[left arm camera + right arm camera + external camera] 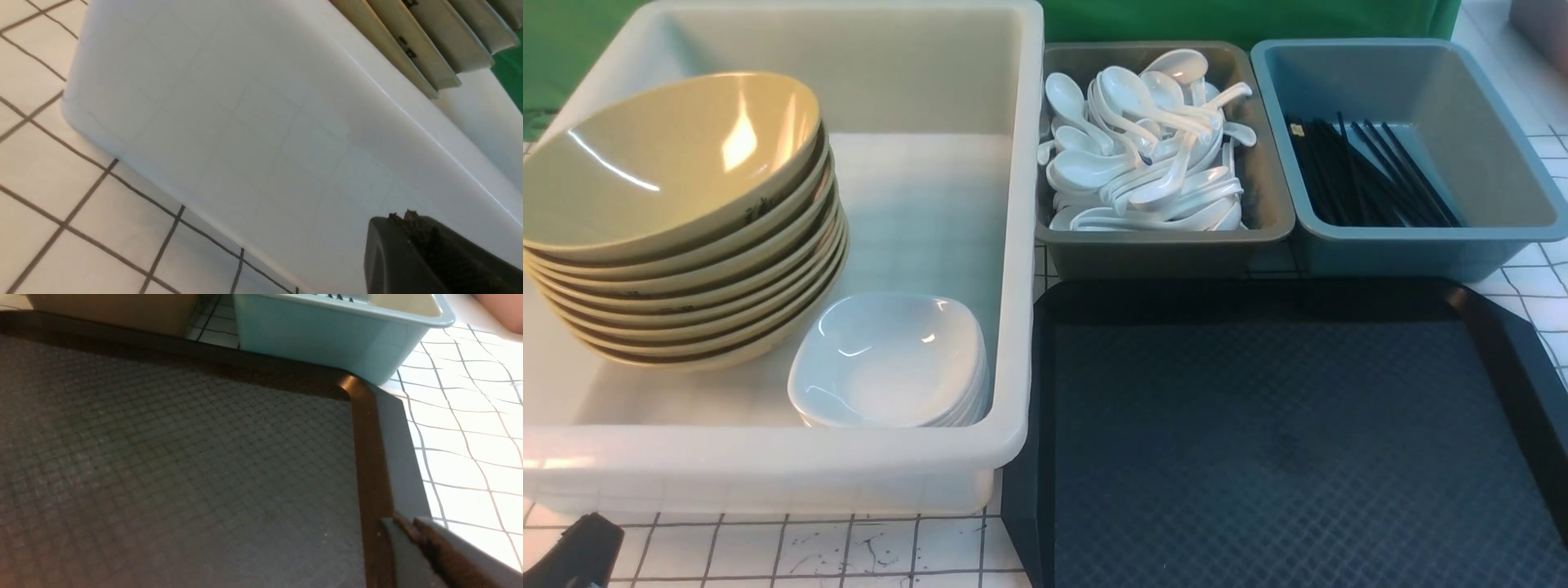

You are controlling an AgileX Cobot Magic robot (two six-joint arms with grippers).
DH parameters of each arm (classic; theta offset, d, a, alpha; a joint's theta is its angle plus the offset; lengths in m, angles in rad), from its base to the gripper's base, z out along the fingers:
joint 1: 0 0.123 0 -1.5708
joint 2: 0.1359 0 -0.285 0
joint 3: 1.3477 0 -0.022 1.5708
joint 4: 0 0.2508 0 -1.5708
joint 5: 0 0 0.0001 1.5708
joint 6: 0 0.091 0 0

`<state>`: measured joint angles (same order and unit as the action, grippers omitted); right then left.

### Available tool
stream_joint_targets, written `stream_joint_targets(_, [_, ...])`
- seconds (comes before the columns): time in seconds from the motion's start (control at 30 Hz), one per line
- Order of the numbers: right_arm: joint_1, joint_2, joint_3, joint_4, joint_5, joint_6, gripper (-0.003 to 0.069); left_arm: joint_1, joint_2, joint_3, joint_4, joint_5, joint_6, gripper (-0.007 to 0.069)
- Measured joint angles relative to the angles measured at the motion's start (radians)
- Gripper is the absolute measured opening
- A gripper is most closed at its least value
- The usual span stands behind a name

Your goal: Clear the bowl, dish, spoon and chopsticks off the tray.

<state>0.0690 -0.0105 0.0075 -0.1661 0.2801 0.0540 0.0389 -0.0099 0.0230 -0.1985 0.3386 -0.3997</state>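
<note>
The left jaws are seen pressed together, the right ones slightly apart, nothing held; the tray (pixel 1290 441) is bare beside the white tub (pixel 1013 245).

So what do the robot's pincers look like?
Only small bits show. The left pincer is matte black with a rounded outer shell and a rough, dark, crumbly-looking inner pad; in the front view it is just a black wedge in the corner. The right pincer looks greyer outside, with a worn brownish pad inside. No cables, markings or arms are in view.

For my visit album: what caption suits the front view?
Empty black tray beside white tub of stacked bowls and dishes; spoons and chopsticks sorted in bins.
</note>
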Motion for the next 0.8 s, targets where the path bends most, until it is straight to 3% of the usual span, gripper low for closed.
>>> stream_joint_targets(0.8, [0.0,0.0,0.0,0.0,-0.001,0.0,0.0076,-0.007,0.0,0.0,-0.011,0.0,-0.006,-0.0001])
